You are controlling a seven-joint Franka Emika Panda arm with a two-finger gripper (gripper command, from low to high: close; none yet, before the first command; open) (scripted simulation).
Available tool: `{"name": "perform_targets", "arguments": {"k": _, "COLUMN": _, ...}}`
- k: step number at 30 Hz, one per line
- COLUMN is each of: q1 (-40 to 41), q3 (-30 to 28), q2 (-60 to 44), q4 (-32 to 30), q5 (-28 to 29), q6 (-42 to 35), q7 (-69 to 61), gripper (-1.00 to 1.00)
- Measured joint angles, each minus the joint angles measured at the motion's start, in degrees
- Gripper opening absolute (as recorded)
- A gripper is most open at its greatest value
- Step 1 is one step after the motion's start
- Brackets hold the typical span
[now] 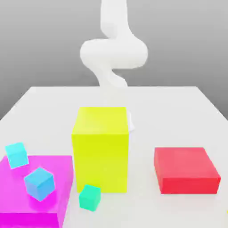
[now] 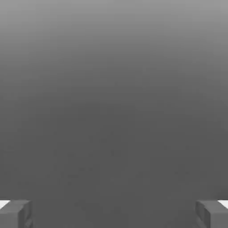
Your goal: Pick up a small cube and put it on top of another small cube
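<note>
The small bright-yellow cube is hidden or out of view. A light-blue cube [image 1: 17,154] and a blue cube [image 1: 39,183] rest tilted on a magenta slab [image 1: 60,167] at the exterior view's left. A teal cube [image 1: 90,197] sits on the table by the front of the tall yellow block [image 1: 100,149]. The white arm [image 1: 113,49] comes down behind that block, which hides its lower end. In the hand view my gripper [image 2: 114,213] is open, its grey fingertips [image 2: 15,213] far apart with only plain grey between them.
A flat red block [image 1: 186,170] lies at the exterior view's right. The white table [image 1: 169,107] stretches back behind the blocks. The tall yellow block stands in the middle, in front of the arm.
</note>
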State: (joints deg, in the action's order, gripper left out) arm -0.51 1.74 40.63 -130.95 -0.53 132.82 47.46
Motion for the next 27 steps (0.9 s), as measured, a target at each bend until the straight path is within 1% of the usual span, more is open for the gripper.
{"name": "perform_targets", "arguments": {"k": 6, "q1": -1.2, "q3": 4.8, "q2": -12.7, "q4": 2.0, "q5": -0.4, "q6": 2.6, "q7": 4.7, "gripper": 0.00}}
{"name": "perform_targets", "arguments": {"k": 12, "q1": -2.4, "q3": 10.1, "q2": -25.0, "q4": 4.0, "q5": 1.0, "q6": 5.1, "q7": 10.5, "gripper": 0.00}}
{"name": "perform_targets", "arguments": {"k": 16, "q1": -3.9, "q3": 13.0, "q2": -33.4, "q4": 5.3, "q5": 3.4, "q6": 6.7, "q7": 15.4, "gripper": 0.00}}
{"name": "perform_targets", "arguments": {"k": 19, "q1": -6.5, "q3": 14.6, "q2": -39.8, "q4": 6.3, "q5": 5.7, "q6": 7.9, "q7": 19.4, "gripper": 0.00}}
{"name": "perform_targets", "arguments": {"k": 27, "q1": -13.3, "q3": 15.5, "q2": -57.0, "q4": 9.0, "q5": 11.6, "q6": 10.9, "q7": 29.9, "gripper": 0.00}}
